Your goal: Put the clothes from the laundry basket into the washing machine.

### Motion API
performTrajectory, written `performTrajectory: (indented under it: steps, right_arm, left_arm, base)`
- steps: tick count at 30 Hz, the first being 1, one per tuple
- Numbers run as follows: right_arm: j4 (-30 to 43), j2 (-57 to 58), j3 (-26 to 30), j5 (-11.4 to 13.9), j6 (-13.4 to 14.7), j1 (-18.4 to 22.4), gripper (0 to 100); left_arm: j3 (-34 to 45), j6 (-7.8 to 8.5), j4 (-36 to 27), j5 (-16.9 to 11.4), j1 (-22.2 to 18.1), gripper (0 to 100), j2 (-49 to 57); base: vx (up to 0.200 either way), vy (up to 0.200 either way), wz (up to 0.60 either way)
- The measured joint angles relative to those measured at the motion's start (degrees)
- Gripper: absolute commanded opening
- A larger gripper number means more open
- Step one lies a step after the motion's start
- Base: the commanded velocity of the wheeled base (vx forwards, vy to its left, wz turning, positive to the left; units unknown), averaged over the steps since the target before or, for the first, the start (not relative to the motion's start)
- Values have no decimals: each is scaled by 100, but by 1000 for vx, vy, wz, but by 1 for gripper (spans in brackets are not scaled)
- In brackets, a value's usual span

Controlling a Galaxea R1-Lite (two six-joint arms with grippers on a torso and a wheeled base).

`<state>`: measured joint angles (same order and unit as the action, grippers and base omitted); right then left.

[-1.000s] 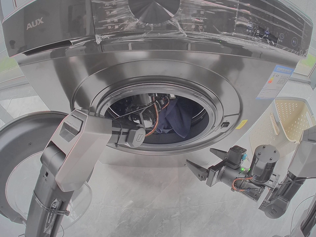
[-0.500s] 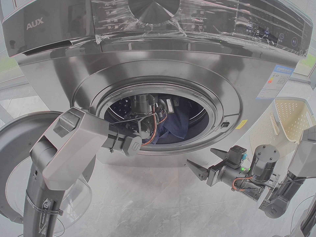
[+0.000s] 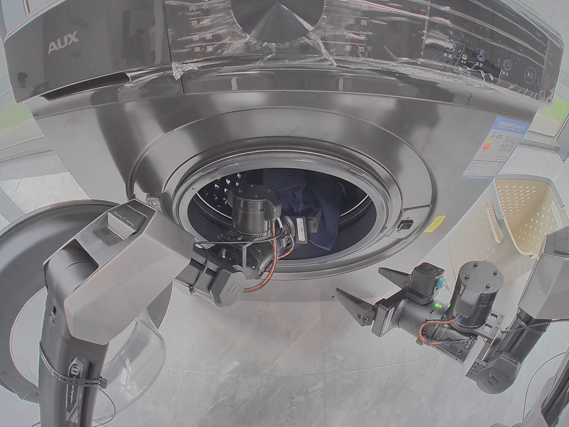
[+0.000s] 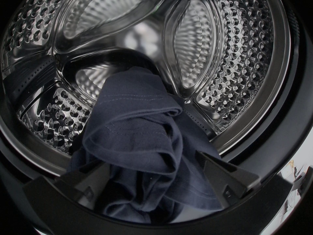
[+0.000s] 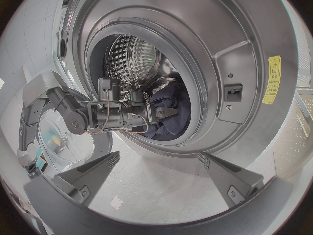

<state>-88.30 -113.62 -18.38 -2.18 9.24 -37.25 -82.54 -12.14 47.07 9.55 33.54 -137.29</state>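
Blue cloth (image 4: 140, 131) heaped low in drum (image 4: 234, 49), close to front rim (image 3: 338, 270) | left jaws wide apart, either side of heap, holding nothing | right jaws apart too, outside near floor (image 3: 267, 357) | risk: fold catching a jaw, dragged back out over that rim

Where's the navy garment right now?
In the left wrist view, the navy garment lies bunched on the floor of the drum near the front, directly ahead of the open left gripper.

Navy garment (image 4: 137, 131) lies crumpled inside the drum (image 4: 234, 49) of the open washing machine (image 3: 284, 120); cream perforated laundry basket (image 3: 527, 214) stands to its right.
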Motion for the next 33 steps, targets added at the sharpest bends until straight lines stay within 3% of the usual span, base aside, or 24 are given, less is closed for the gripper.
performTrajectory:
  steps: [9, 20, 31, 32, 33]
  right_arm:
    - [0, -2, -5, -2, 9, -12, 100]
    - [0, -6, -18, -2, 9, -9, 100]
    - [0, -11, -27, -11, 15, -17, 100]
    - [0, -11, -27, -9, 15, -17, 100]
    - [0, -11, -27, -9, 17, -20, 100]
  left_arm:
    - [-792, 115, -62, 13, -55, 0, -450]
    - [-2848, -121, -139, 228, -165, 0, -1058]
    - [-3199, -135, 91, 299, -239, 0, -1318]
    - [-3201, -124, 91, 306, -239, 100, -1326]
    - [-3201, -121, 91, 312, -239, 100, -1331]
  base:
    - [0, 0, 0]
    - [0, 0, 0]
    - [0, 0, 0]
    - [0, 0, 0]
    - [0, 0, 0]
